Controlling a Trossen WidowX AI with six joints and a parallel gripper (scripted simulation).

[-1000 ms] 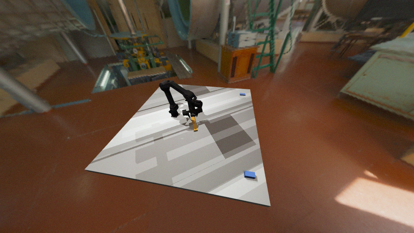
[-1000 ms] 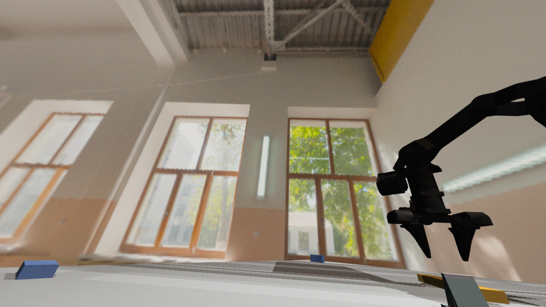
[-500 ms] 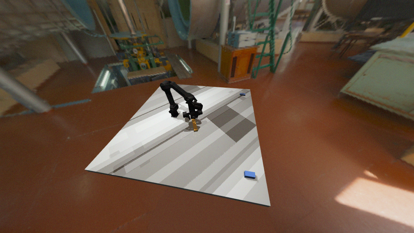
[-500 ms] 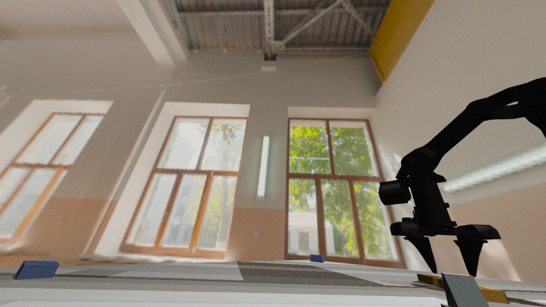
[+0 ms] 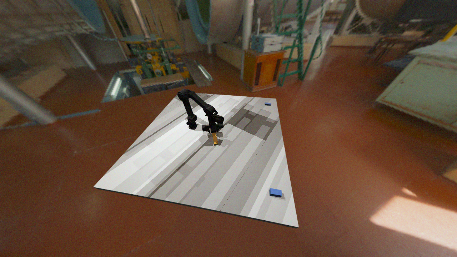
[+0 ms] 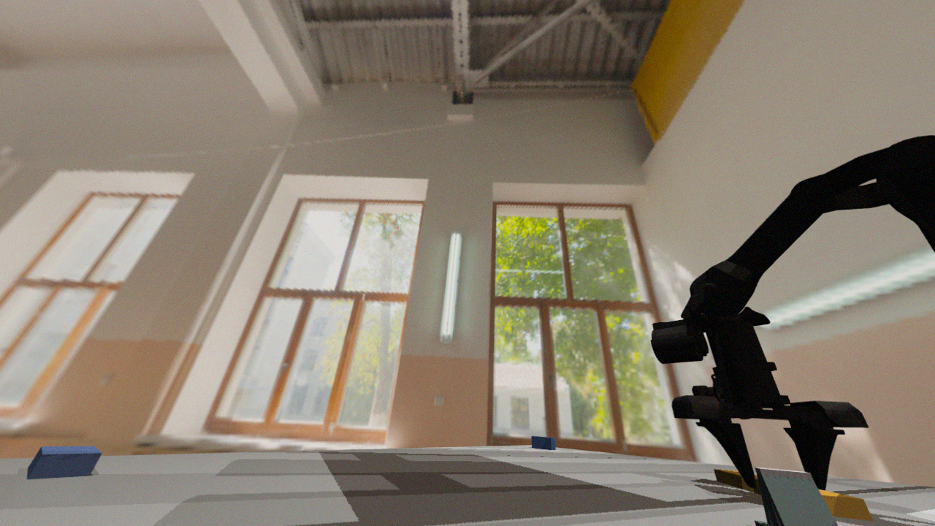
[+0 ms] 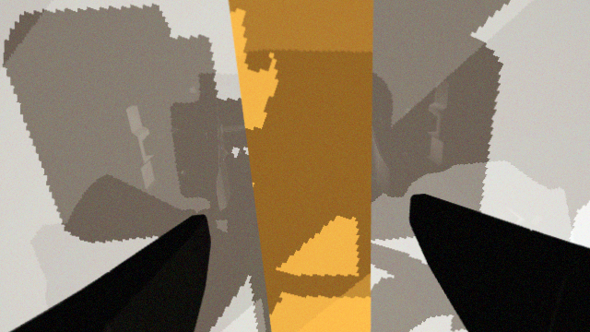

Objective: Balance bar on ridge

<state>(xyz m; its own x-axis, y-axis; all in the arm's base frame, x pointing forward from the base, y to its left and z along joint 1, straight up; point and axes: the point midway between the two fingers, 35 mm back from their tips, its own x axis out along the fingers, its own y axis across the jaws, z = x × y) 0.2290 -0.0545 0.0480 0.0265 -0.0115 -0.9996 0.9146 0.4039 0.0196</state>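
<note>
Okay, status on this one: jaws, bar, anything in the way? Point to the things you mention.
Jaws (image 5: pixel 215 133) (image 6: pixel 786 487) open, astride the orange bar (image 5: pixel 215 138) (image 6: pixel 846 505) (image 7: pixel 313 161). Bar ungripped, low at the table. Nothing seen between jaws and bar.

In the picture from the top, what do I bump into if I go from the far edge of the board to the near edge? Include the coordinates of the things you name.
Small blue block (image 5: pixel 267 104) → orange bar (image 5: pixel 215 138) (image 6: pixel 844 505) (image 7: pixel 318 161) → bigger-looking blue block (image 5: pixel 275 192)
</note>
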